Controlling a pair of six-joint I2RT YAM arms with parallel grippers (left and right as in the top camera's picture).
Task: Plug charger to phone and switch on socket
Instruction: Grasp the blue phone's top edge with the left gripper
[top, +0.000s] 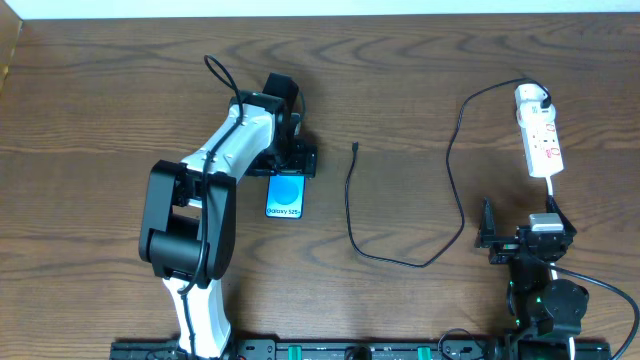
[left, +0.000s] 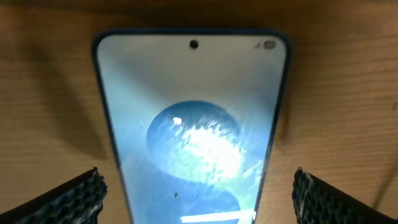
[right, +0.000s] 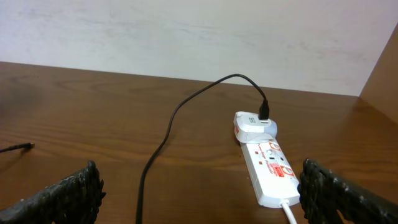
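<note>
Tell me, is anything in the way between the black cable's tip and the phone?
Nothing visible: only table lies between the charger tip and the phone. The left tool straddles the phone, open.

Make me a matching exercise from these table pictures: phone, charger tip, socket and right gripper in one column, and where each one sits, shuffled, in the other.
Things
1. phone
2. charger tip
3. socket
4. right gripper

Places
A. far right of the table, with a white adapter plugged in
B. near right corner, open, holding nothing
C. between the fingers of the open left gripper
D. lying loose mid-table, not in anything

Pairs: 1-C, 2-D, 3-A, 4-B
</note>
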